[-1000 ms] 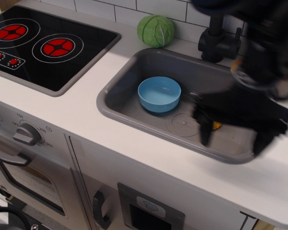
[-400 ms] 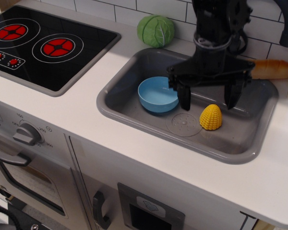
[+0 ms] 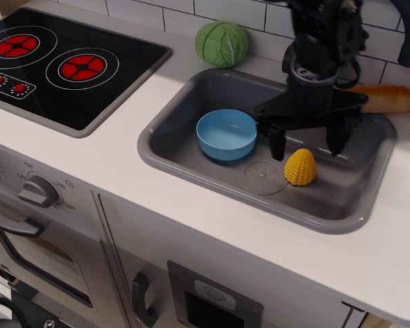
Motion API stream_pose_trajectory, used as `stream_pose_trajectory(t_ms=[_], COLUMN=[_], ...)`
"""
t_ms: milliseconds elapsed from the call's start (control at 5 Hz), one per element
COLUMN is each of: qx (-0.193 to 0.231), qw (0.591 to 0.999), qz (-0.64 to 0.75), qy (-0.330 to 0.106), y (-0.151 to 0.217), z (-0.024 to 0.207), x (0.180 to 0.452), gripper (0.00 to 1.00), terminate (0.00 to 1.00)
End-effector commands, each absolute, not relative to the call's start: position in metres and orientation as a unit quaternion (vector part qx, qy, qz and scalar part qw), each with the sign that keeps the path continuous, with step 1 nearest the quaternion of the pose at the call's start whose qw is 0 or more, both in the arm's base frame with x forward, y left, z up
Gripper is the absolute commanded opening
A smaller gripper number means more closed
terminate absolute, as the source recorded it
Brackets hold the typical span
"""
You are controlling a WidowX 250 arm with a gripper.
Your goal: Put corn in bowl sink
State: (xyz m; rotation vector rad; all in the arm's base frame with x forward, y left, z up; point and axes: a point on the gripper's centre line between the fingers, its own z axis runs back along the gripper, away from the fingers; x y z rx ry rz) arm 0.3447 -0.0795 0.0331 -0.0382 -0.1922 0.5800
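Note:
The yellow corn (image 3: 301,167) lies on the floor of the grey sink (image 3: 191,167), right of the round drain. The light blue bowl (image 3: 226,134) stands empty in the sink's left half, apart from the corn. My black gripper (image 3: 306,144) hangs open just above and behind the corn, one finger (image 3: 277,144) to its left and the other finger (image 3: 337,141) to its right. It holds nothing.
A green toy cabbage (image 3: 221,43) sits on the counter behind the sink. A tan bread loaf (image 3: 386,98) lies at the back right. The black faucet is mostly hidden behind the arm. A black stove (image 3: 61,65) with red burners is at the left.
The gripper swung from low at the sink's right, where it hid the corn, to the middle, then shifted slightly right and down. The corn now shows in full.

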Motion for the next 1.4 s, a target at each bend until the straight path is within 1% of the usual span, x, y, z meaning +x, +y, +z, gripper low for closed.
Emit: stream_pose_trajectory(t_ms=[0, 200, 600, 800, 1000, 1200], qx=[0.005, 0.015, 0.02, 0.028, 0.028, 0.033], qw=[0.947, 0.945, 0.938, 0.939, 0.94, 0.944], qz=[0.294, 0.299, 0.317, 0.313, 0.31, 0.295], qy=[-0.128, -0.134, -0.142, -0.14, -0.137, -0.143], y=[-0.076, -0.07, -0.071, -0.074, -0.076, -0.078], z=[0.016, 0.011, 0.002, -0.005, -0.006, -0.003], x=[0.359, 0.363, 0.369, 0.371, 0.369, 0.362], gripper=[1.0, 1.0, 1.0, 1.0, 0.0, 0.0], terminate=[0.0, 0.0, 0.0, 0.0, 0.0, 0.0])
